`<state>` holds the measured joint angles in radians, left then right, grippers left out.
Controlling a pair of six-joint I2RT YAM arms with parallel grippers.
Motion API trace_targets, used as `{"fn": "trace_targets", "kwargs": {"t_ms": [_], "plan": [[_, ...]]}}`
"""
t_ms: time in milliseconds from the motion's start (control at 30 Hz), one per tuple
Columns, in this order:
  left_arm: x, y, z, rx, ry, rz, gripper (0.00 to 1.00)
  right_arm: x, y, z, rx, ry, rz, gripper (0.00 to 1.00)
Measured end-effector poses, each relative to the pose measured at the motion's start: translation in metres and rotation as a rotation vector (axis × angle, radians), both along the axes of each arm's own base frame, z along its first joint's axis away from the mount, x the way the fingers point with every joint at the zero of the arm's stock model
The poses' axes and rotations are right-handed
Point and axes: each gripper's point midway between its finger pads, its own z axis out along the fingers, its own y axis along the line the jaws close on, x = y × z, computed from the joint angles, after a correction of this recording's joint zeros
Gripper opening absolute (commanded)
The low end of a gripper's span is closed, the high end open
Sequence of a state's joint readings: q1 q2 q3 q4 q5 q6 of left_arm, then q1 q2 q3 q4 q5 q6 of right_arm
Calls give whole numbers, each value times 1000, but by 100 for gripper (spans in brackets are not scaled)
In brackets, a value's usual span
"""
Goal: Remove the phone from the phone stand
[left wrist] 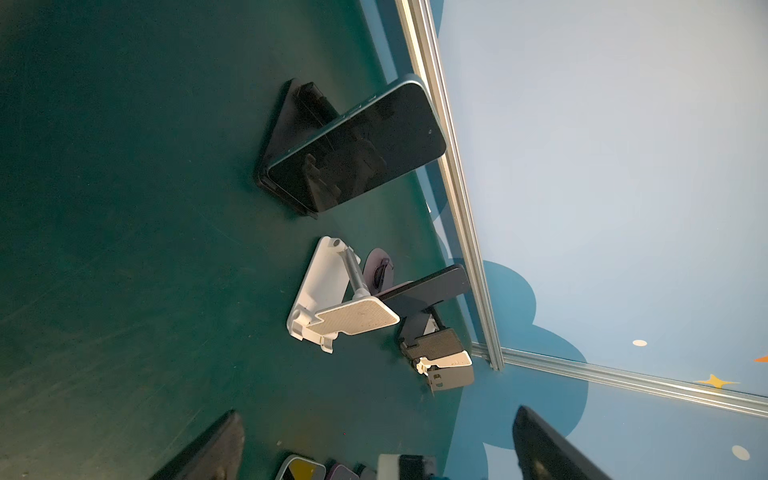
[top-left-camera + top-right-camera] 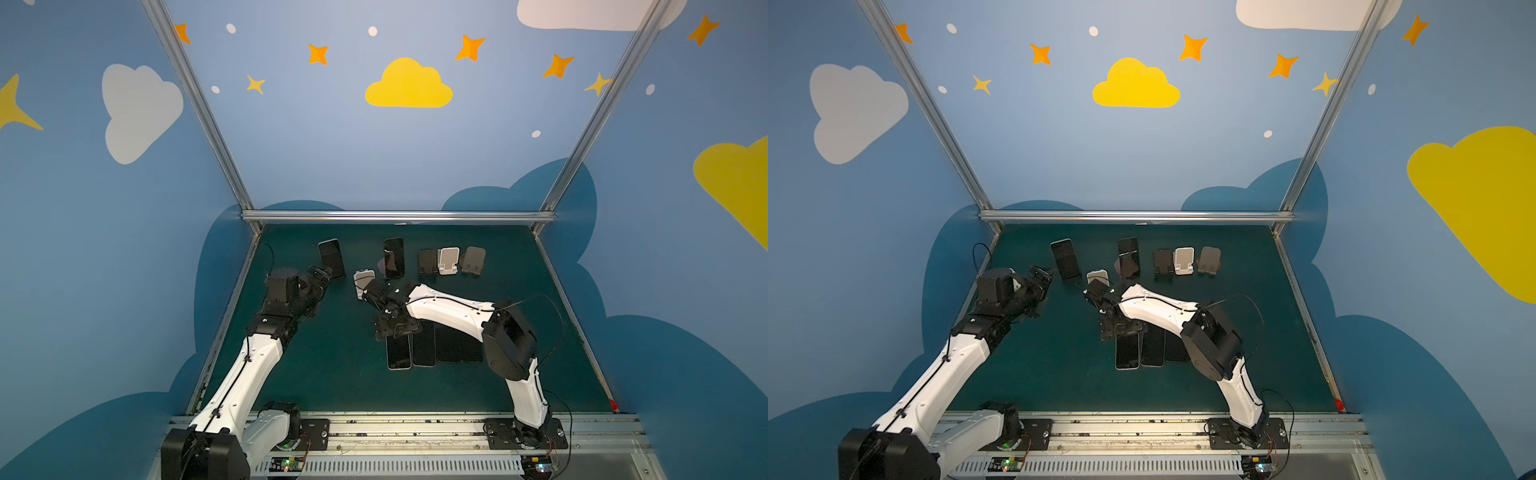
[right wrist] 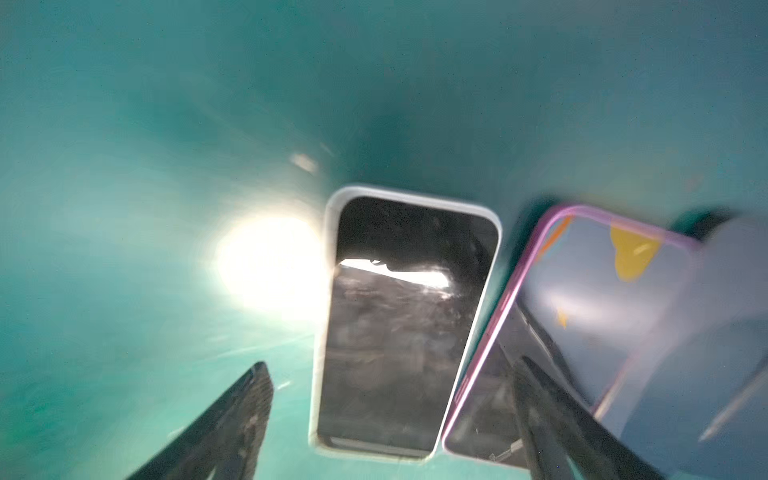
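Two dark phones lean on stands at the back of the green table. One phone rests on a black phone stand, and my left gripper hangs open just in front of it, holding nothing. The other phone stands further right. My right gripper points down, open, over a white-cased phone that lies flat on the table between its fingers. A purple-cased phone lies beside it.
An empty white stand sits by my right wrist. Three more empty stands, black, white and grey, line the back right. Flat phones lie mid-table under my right arm. Aluminium rails edge the table.
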<state>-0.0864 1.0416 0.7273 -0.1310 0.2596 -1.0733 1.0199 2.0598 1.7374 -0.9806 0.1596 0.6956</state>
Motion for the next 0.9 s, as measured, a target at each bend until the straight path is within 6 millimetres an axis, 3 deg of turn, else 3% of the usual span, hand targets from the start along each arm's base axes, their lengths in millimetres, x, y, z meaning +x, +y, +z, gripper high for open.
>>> {"fn": "trace_targets", "kwargs": {"t_ms": [133,300,400,567,700,900], "plan": [[0,0,0,1,0,2,100,33,25,45,86,-155,62,91],[0,1,0,3,-1,2,100,79,57,69,155,-299,117,94],[0,1,0,4,-1,1,100,111,71,63,179,-341,130,93],[0,0,0,4,-1,1,100,144,79,34,179,-374,130,94],[0,0,1,3,-3,1,100,154,89,19,200,-403,142,94],[0,0,1,3,-3,1,100,165,107,24,273,-467,156,92]]}}
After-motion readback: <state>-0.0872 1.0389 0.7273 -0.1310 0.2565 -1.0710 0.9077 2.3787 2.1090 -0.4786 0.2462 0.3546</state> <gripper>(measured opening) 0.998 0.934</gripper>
